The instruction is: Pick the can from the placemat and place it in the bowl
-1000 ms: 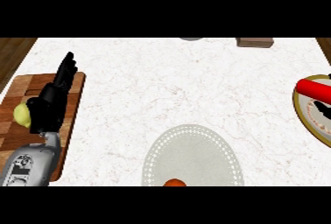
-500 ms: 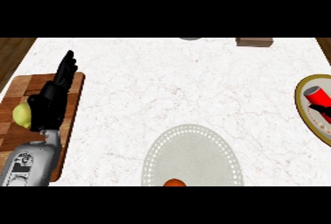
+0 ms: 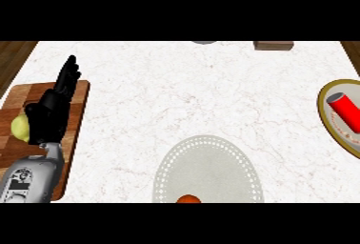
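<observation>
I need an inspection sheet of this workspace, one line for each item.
Surface: white marble counter.
Job's things: red can lies in the bowl at the right edge; the placemat holds an orange thing, cut off by the view.
Clutter: board with yellow fruit; grey thing and brown block at the far edge.
Hands: left hand open over the board; right not in view.
Cables: nothing seen.
Surroundings: dark wood beyond the corners.

White marble-veined counter top, dark wood floor at both far corners, even soft light
</observation>
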